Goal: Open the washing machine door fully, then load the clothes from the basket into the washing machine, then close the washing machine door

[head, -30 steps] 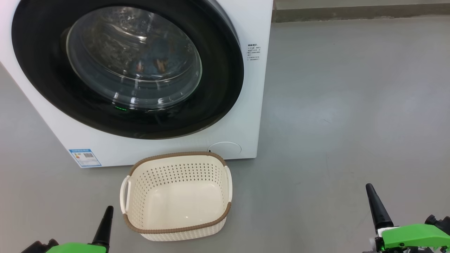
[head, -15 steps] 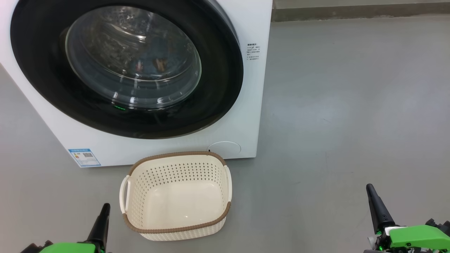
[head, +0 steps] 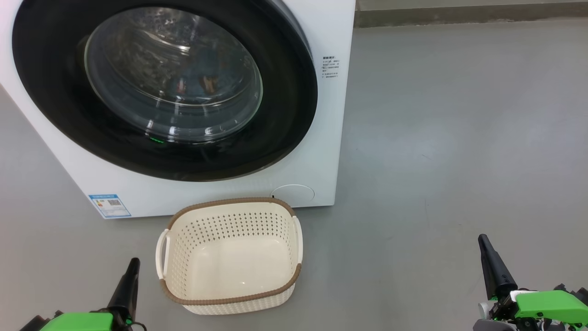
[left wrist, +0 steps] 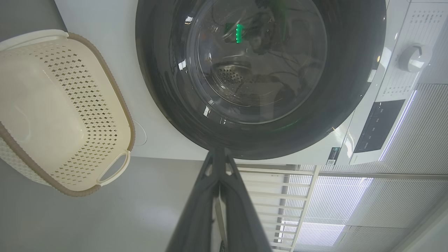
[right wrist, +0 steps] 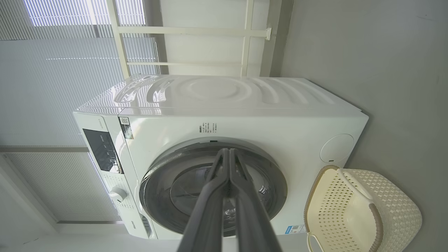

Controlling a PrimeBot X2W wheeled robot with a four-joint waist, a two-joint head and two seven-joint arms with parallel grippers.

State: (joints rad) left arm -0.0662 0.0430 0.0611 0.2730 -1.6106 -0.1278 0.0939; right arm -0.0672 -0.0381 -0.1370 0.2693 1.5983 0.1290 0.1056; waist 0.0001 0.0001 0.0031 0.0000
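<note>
On the washing machine (head: 328, 138), blue label (head: 109, 205) and small print (head: 330, 68), both unreadable

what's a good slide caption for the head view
Empty basket before the closed washing machine door, left gripper and right gripper shut at the bottom corners.

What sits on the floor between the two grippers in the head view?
In the head view, the empty basket, close to the left gripper; from it across to the right gripper the grey floor is bare.

Cream perforated basket (head: 229, 257), brown rim
</note>
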